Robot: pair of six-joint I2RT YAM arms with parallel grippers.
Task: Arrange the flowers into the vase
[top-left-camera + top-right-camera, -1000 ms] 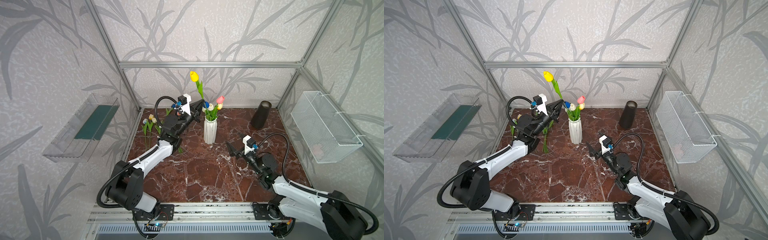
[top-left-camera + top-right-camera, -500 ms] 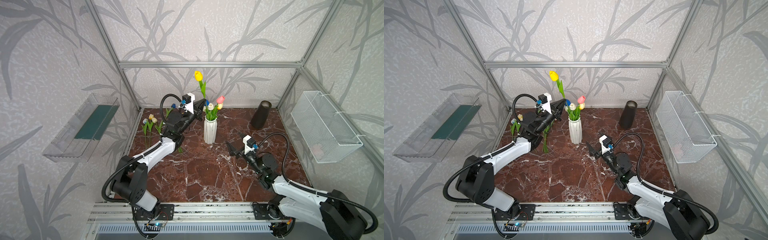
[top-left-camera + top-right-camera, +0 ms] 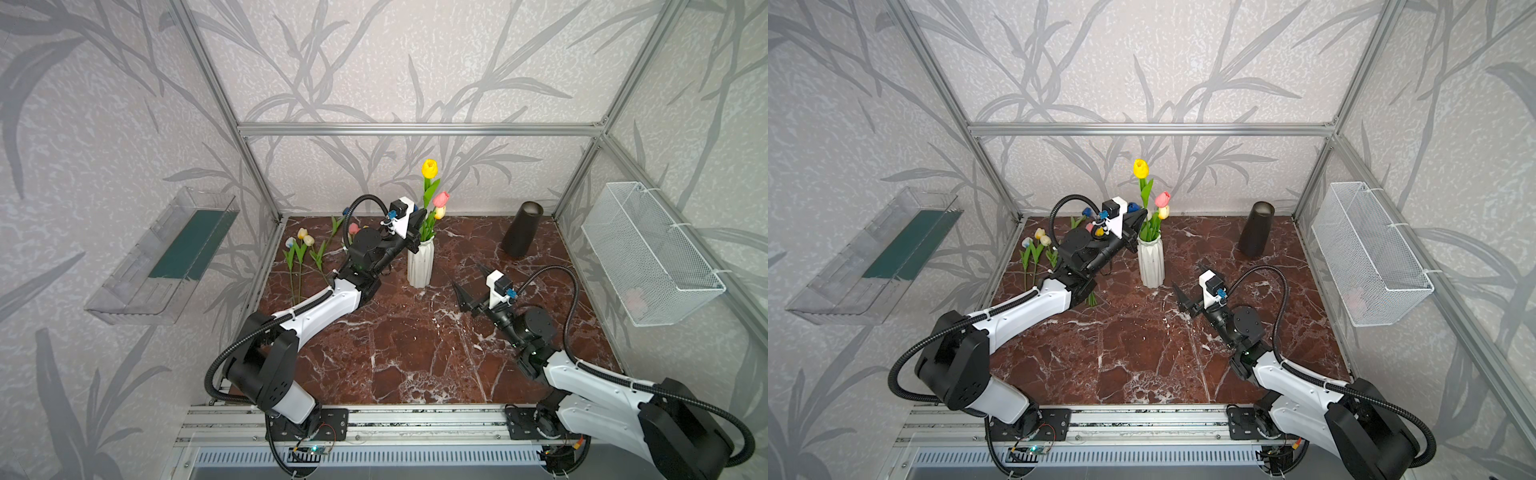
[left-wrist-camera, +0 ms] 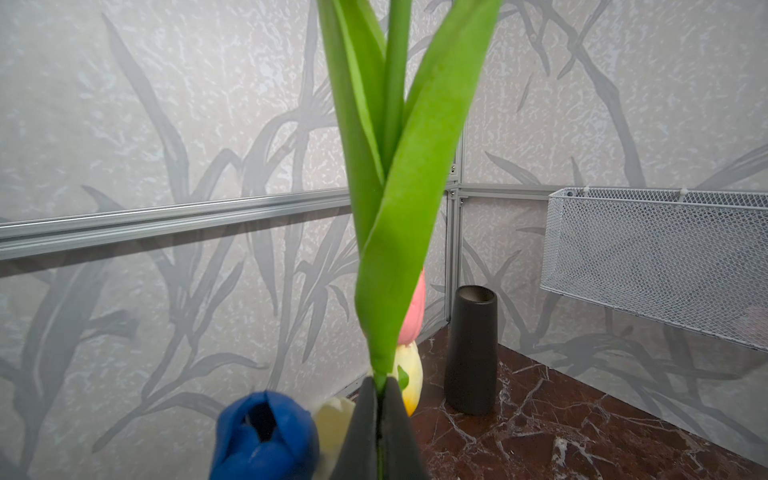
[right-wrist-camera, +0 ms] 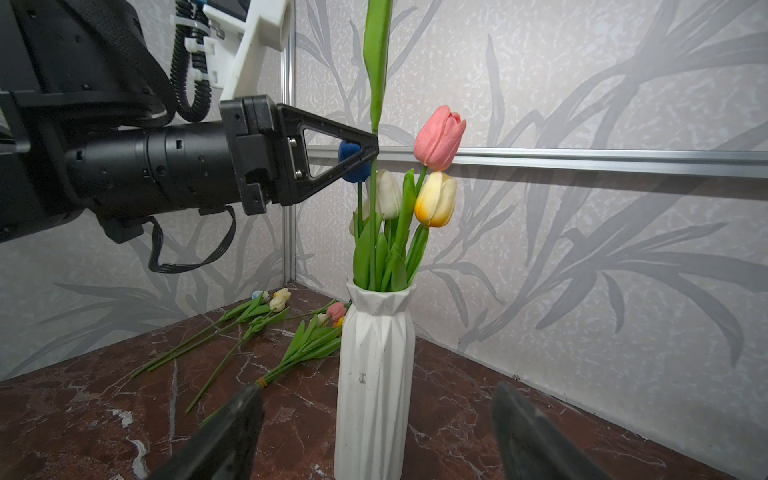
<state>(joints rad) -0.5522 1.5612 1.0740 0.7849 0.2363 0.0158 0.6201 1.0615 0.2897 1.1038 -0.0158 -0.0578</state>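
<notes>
Here, in both top views, the left arm reaches from its base at the lower left of the frame up and to the right, with the elbow low and the wrist raised to the level of the flower heads. The left gripper lies roughly level in the right wrist view and is clenched on the green stem of the yellow tulip. This stem stands nearly upright: its head is the highest flower at the upper centre of the frame, and its lower end enters the mouth of the white vase. A pink tulip, a pale yellow one, a white one and a blue one already stand in the vase. The loose flowers lie flat on the desk at centre left, behind the left forearm. The right arm extends from the lower right of the frame, with its forearm low over the desk. The right gripper points at the vase from a short way off, released, with its jaws spread wide and nothing between them.
</notes>
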